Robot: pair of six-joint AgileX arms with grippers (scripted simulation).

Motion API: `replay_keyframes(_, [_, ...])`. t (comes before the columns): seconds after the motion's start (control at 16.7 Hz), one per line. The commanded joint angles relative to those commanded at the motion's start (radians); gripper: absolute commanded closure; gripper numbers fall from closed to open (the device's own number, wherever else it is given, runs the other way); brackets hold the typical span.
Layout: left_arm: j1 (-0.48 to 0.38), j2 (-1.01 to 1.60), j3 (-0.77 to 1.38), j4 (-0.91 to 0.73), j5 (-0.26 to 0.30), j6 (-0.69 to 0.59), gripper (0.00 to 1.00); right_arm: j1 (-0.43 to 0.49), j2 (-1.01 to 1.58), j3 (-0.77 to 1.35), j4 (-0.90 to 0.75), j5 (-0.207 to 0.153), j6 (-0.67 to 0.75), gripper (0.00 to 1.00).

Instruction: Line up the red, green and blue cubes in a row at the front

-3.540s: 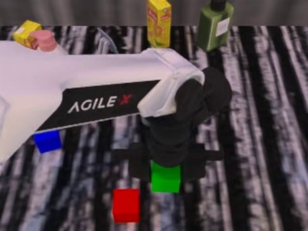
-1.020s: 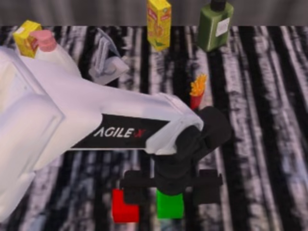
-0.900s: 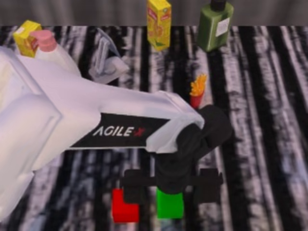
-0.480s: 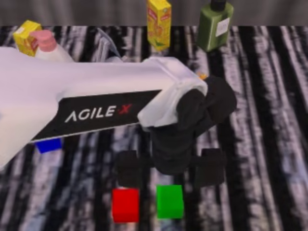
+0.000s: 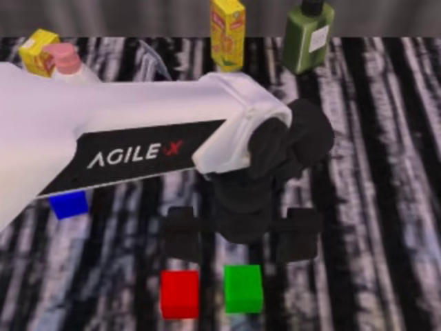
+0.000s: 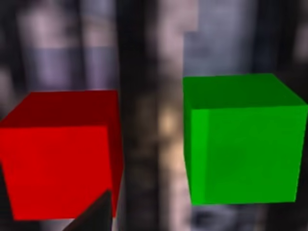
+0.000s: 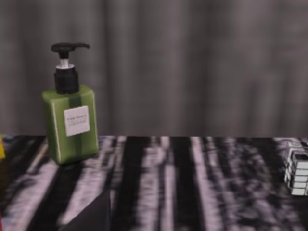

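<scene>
The red cube (image 5: 180, 293) and the green cube (image 5: 243, 288) sit side by side near the table's front edge, with a narrow gap between them. The blue cube (image 5: 69, 205) lies apart at the left, partly under my left arm. My left gripper (image 5: 241, 236) hovers open just behind and above the green cube, holding nothing. The left wrist view looks down on the red cube (image 6: 60, 154) and green cube (image 6: 243, 139), with one fingertip (image 6: 94, 216) at the edge. My right gripper (image 7: 154, 226) is parked outside the top view, open and empty.
At the back stand a yellow carton (image 5: 227, 31), a green pump bottle (image 5: 308, 34) (image 7: 72, 122), a pink-capped bottle (image 5: 65, 58) and a small yellow box (image 5: 38, 48). A white gridded cube (image 7: 297, 171) sits near the right arm. My left arm covers the table's middle.
My left gripper has let go of the green cube beside the red one, lifted and drawn back a little. The blue cube shows again under the arm.
</scene>
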Motion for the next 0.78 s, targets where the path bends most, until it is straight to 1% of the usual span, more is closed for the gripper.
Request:
replay_keyframes(0.18, [0.060, 0.018, 0.016, -0.005, -0.001, 0.156, 0.00, 0.000, 0.000, 0.000, 0.000, 0.000, 0.000, 0.00])
replay_keyframes(0.36, [0.149, 0.039, 0.029, -0.010, 0.000, 0.385, 0.00, 0.000, 0.000, 0.000, 0.000, 0.000, 0.000, 0.00])
replay_keyframes(0.54, [0.261, 0.057, 0.032, -0.015, 0.002, 0.677, 0.00, 0.000, 0.000, 0.000, 0.000, 0.000, 0.000, 0.00])
replay_keyframes(0.78, [0.428, 0.074, 0.025, -0.020, 0.004, 1.132, 0.00, 0.000, 0.000, 0.000, 0.000, 0.000, 0.000, 0.00])
